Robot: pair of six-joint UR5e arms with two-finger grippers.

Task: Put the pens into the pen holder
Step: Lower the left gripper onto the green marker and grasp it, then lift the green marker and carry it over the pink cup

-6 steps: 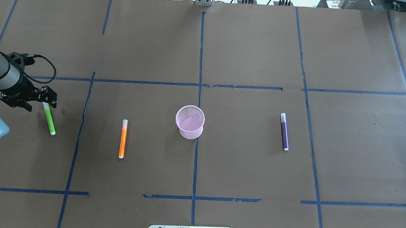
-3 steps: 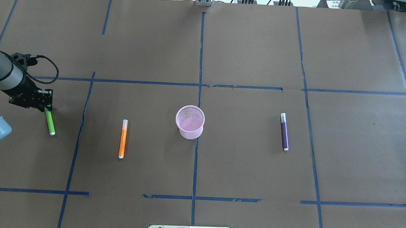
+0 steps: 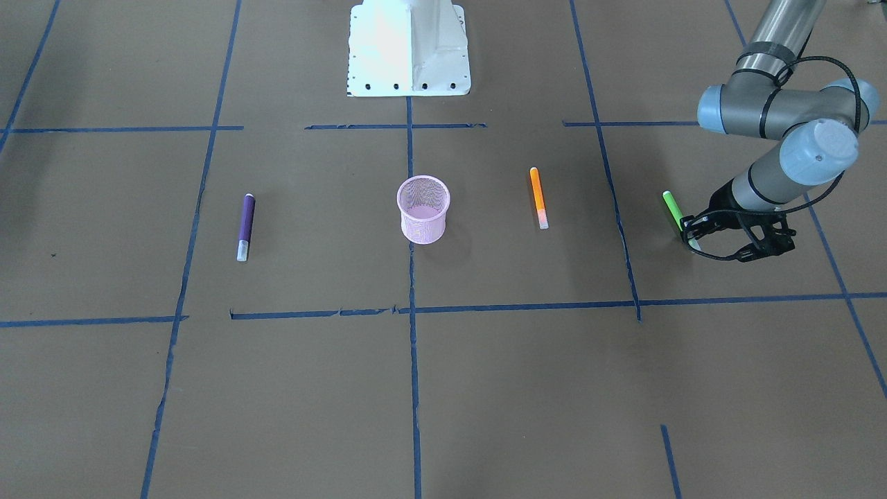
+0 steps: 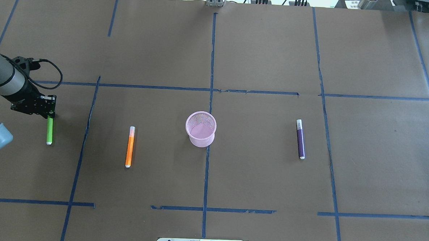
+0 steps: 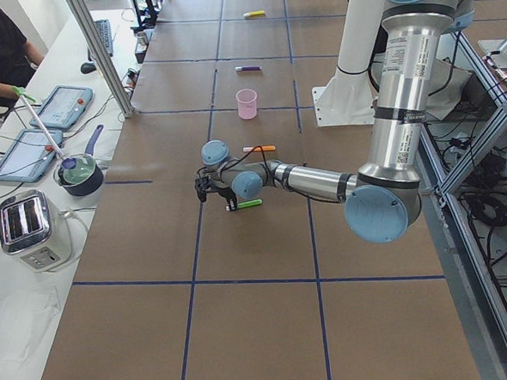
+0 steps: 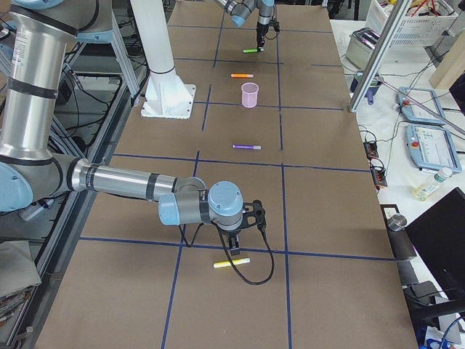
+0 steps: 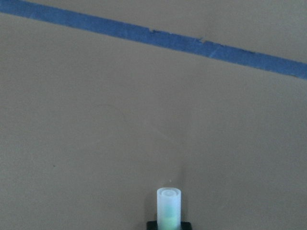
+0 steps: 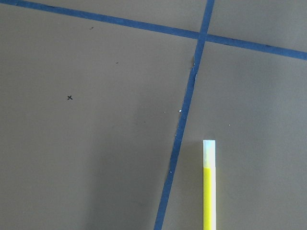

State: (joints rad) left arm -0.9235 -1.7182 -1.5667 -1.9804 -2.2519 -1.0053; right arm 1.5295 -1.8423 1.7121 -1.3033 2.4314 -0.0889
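The pink mesh pen holder (image 4: 200, 129) stands upright at the table's middle and looks empty. The orange pen (image 4: 130, 146) lies to its left and the purple pen (image 4: 300, 139) to its right. The green pen (image 4: 49, 131) is at the far left. My left gripper (image 4: 49, 109) is shut on its pale cap end, low over the table; the cap (image 7: 169, 206) shows between the fingers in the left wrist view. My right gripper (image 6: 236, 243) shows only in the exterior right view, above a yellow pen (image 6: 231, 262), so I cannot tell whether it is open or shut.
The yellow pen (image 8: 207, 187) lies beside a blue tape cross, off to the robot's right. The white robot base (image 3: 409, 48) stands at the table's near edge. A toaster (image 5: 27, 225) and a pot (image 5: 79, 173) sit on a side bench.
My left gripper closed from wide open onto the green pen's cap end. The pen swung round, its free end moving left, and now lies straight below the gripper in the overhead view.
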